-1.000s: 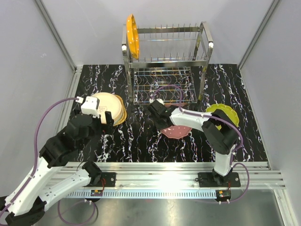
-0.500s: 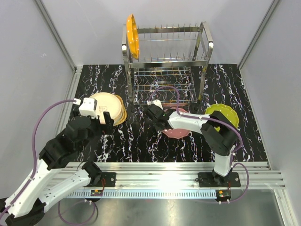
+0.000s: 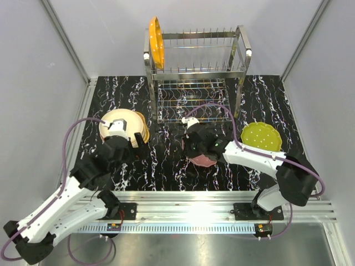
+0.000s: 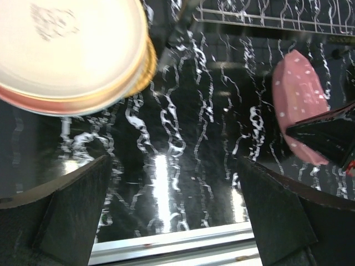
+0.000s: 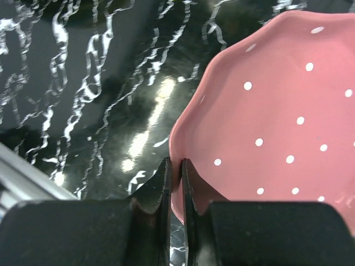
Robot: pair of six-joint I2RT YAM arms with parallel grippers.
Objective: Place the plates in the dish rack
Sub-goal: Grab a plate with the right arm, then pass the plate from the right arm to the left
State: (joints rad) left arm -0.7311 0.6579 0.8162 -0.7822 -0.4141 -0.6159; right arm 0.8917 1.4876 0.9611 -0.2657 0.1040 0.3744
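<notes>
Right wrist camera: the right gripper (image 5: 176, 166) pinches the pink plate (image 5: 277, 111) by its rim.
Tilted, dotted face up, it sits over the marbled table (image 5: 83, 83) before the dish rack (image 3: 194, 72); the left gripper (image 4: 175, 194) gapes near the cream stack (image 4: 66, 50).

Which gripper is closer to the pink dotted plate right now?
Right. The right gripper is shut on the rim of the pink plate; the left gripper hangs open by the stack of plates, well apart from it.
</notes>
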